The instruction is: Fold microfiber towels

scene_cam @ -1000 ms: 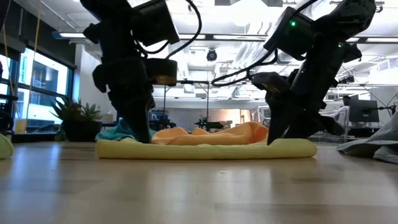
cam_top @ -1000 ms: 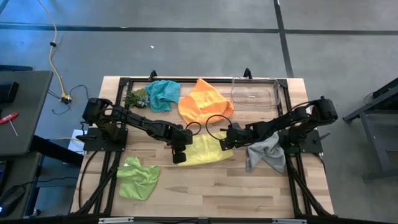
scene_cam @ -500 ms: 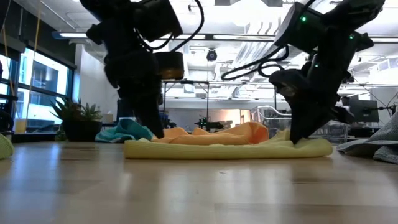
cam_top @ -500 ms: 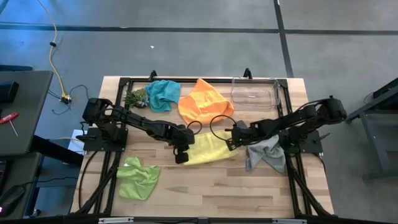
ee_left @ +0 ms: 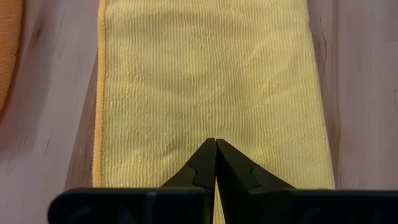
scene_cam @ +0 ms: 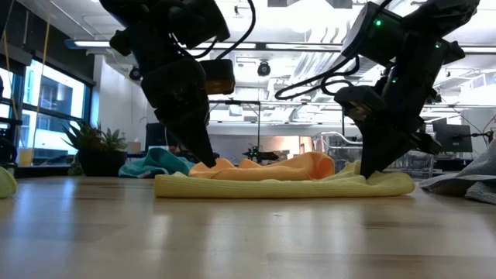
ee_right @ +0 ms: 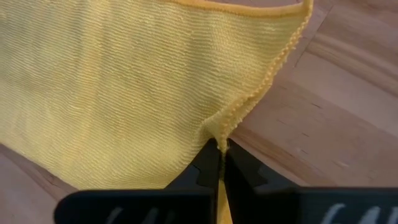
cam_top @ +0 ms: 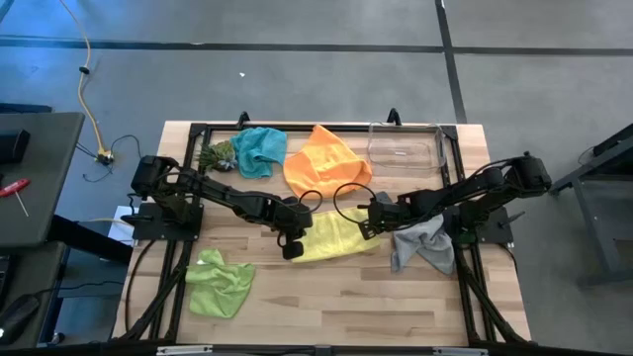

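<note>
Both tools work the yellow towel (cam_top: 331, 237), which lies flat in the middle of the counter (cam_top: 326, 307). Left tool (cam_top: 293, 247) is closed and empty just above the towel's left end, and right tool (cam_top: 368, 226) is clamped on the hem at its right end. Orange towel (cam_top: 321, 158) sits just behind, teal towel (cam_top: 259, 150) beside it, grey towel (cam_top: 425, 242) to the right, lime green towel (cam_top: 220, 282) front left.

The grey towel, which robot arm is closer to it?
The right one. Its tool pinches the yellow towel right beside the grey towel. The left tool is across the yellow towel, farther away.
</note>
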Controlling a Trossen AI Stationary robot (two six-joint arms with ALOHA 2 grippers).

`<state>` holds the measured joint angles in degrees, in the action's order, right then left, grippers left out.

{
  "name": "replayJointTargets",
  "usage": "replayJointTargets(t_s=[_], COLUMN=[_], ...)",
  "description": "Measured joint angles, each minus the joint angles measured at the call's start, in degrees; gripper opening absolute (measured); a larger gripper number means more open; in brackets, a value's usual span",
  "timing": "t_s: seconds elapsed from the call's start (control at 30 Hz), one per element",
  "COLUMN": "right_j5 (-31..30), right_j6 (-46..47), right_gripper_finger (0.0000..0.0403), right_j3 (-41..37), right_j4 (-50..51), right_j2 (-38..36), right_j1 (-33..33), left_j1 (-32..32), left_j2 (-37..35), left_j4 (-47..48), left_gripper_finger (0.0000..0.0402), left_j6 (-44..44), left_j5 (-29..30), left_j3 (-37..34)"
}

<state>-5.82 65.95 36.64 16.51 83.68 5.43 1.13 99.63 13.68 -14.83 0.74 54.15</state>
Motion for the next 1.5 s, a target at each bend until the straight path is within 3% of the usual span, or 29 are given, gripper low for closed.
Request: replayJointTargets(t_s=[0.63,1.5], right_j5=[0.44,0.42], right_j6=[0.01,-0.20], right_gripper_finger=[0.0002,0.0002], right_j3=[0.04,0.13], right_j4=[-0.02,-0.44], right_j2=[-0.11,-0.13], right_j1=[0.02,0.01], left_j1=[0.02,0.00], left_j2=[0.01,6.62], left_j4=[-0.87,-5.73], left_gripper_finger=[0.0000,0.0000], left_j6=[0.02,-2.56], left_j5=[1.65,-1.25], left_j3=[0.02,0.24])
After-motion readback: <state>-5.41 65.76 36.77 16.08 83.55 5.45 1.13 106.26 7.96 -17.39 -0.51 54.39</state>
